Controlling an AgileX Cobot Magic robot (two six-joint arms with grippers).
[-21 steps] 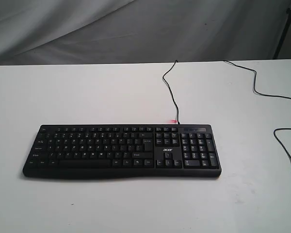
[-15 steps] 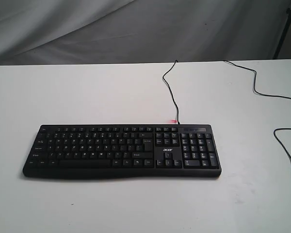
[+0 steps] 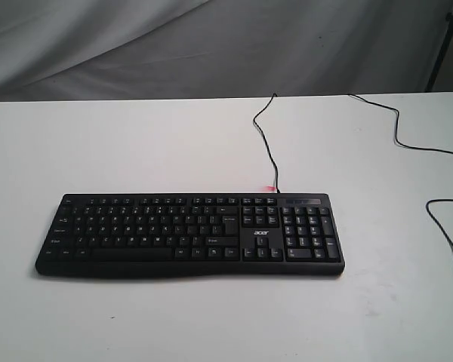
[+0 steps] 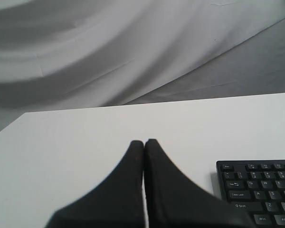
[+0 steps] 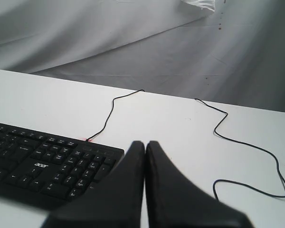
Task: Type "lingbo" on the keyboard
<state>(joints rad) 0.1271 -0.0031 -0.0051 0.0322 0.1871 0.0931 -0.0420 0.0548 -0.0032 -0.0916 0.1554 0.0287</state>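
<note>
Evidently at the very start: neither arm appears in the exterior view, and by the look of it none of the six letters of "lingbo" has been typed. Off the keyboard's left end, the left gripper (image 4: pixel 143 142) hangs above the white desk (image 3: pixel 136 143), its jaws pressed together with nothing between them. The black full-size keyboard (image 3: pixel 189 235) lies flat across the middle of the desk. "Caps Lock" (image 4: pixel 238 194) and "Shift" can be read on keys at its left edge, and a small white "acer" logo (image 3: pixel 261 234) sits just left of the number pad (image 3: pixel 308 230). Its thin black cable (image 3: pixel 266 143) runs from a red tag (image 3: pixel 268 188) toward the desk's far edge. Near the number-pad end, the right gripper (image 5: pixel 145 143) hovers, its jaws likewise closed on nothing.
</note>
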